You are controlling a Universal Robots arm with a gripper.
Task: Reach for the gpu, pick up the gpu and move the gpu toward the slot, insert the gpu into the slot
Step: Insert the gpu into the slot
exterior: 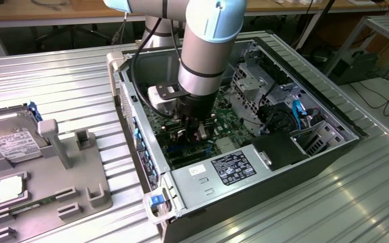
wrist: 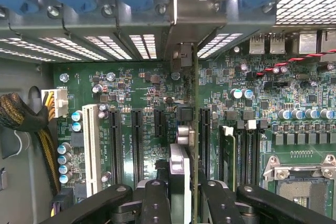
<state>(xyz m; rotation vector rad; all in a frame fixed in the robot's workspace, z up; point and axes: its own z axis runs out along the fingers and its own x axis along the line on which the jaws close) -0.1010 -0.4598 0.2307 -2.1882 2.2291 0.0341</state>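
Note:
My gripper (wrist: 186, 203) is shut on the gpu (wrist: 179, 169), held edge-on between the two black fingers (wrist: 156, 203). The card's thin green edge runs away from the fingers to its silver end bracket (wrist: 195, 22), which stands against the case's rear slot openings. The slot (wrist: 205, 135), a long black connector on the green motherboard (wrist: 147, 93), lies right beside the card's edge. Whether the card is seated in it I cannot tell. In the exterior view the gripper (exterior: 196, 132) reaches down inside the open computer case (exterior: 248, 167).
Further black slots (wrist: 137, 140) and a white slot (wrist: 90, 145) lie parallel nearby. The metal CPU socket (wrist: 304, 182) and a braided cable bundle (wrist: 21, 114) flank the board. Outside the case, a grey fixture (exterior: 66, 172) carries a hard drive (exterior: 8, 139).

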